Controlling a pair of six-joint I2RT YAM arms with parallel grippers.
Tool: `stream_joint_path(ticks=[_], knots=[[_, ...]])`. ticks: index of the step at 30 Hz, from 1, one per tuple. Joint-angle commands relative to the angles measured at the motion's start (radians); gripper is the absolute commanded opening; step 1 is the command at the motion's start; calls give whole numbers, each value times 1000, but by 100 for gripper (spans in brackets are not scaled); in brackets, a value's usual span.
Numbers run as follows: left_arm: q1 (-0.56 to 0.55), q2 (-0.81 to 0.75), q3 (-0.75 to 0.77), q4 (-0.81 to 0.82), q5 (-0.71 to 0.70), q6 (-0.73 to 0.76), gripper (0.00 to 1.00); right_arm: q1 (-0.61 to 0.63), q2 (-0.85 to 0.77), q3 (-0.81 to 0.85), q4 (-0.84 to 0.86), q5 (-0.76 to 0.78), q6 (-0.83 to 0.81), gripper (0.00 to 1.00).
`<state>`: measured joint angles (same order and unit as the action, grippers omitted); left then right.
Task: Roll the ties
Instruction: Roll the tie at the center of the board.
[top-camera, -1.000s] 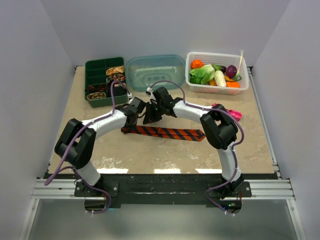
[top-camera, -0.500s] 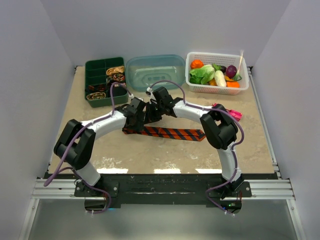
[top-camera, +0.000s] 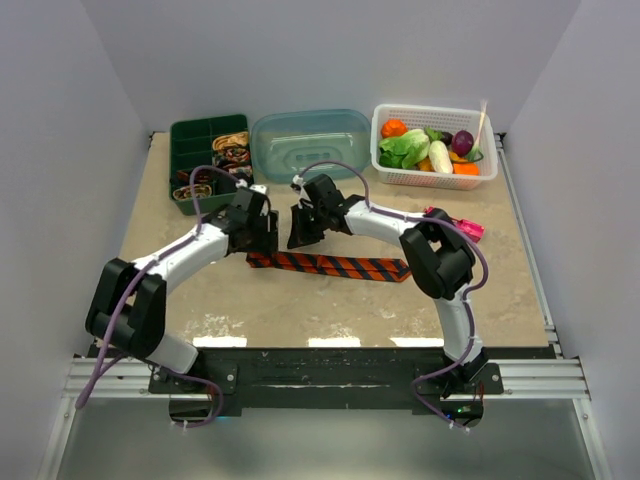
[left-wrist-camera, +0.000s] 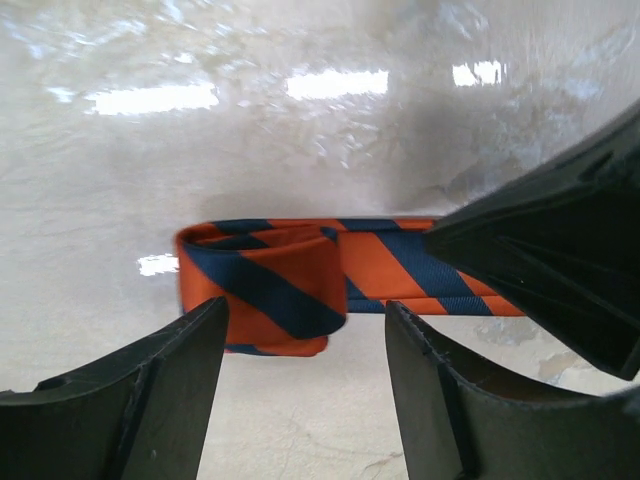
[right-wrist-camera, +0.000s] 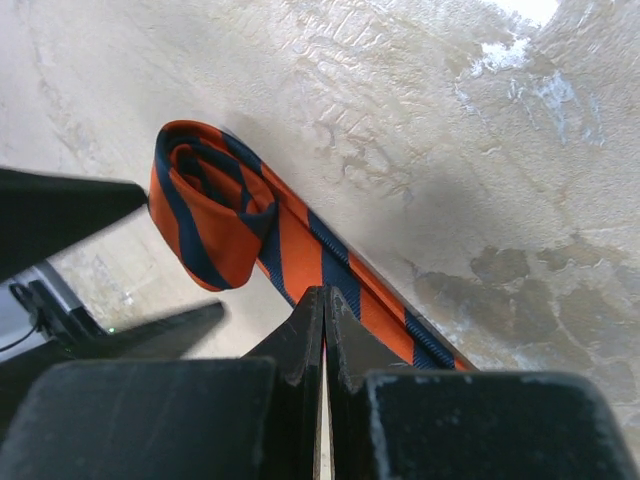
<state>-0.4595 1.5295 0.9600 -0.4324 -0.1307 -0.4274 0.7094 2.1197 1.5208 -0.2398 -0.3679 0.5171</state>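
Note:
The orange tie with dark diagonal stripes (top-camera: 335, 265) lies flat across the middle of the table, its left end folded into a loose roll (left-wrist-camera: 262, 285), which also shows in the right wrist view (right-wrist-camera: 205, 215). My left gripper (top-camera: 256, 228) is open; in the left wrist view its fingers straddle the near edge of the roll (left-wrist-camera: 305, 312) without touching it. My right gripper (top-camera: 300, 233) is shut, with its tips (right-wrist-camera: 323, 293) down at the flat strip of the tie just right of the roll. Small coiled ties (top-camera: 232, 147) sit in the green tray.
A green compartment tray (top-camera: 188, 140) stands at the back left, a teal plastic tub (top-camera: 310, 143) at the back middle, and a white basket of toy vegetables (top-camera: 435, 145) at the back right. A pink gadget (top-camera: 457, 224) lies by the right arm's elbow.
My left arm has swung left and its gripper has drawn back a little from the right gripper. The right arm and the tie have barely moved.

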Motion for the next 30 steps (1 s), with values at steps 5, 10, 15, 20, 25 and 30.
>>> stream_joint_path(ticks=[5,10,15,20,25,30], knots=[[228,-123,-76,107,279,1,75,58,-38,101,-23,30,-35,0],[459,-108,-228,276,673,-73,75,85,-18,130,7,24,-40,0],[585,-88,-329,409,831,-128,77,105,43,180,10,35,-49,0],[604,-63,-366,474,885,-148,77,107,71,179,0,43,-60,0],[602,-54,-369,480,869,-149,78,107,82,151,8,64,-69,0],[601,-40,-365,459,821,-137,77,107,101,130,-1,81,-84,0]])
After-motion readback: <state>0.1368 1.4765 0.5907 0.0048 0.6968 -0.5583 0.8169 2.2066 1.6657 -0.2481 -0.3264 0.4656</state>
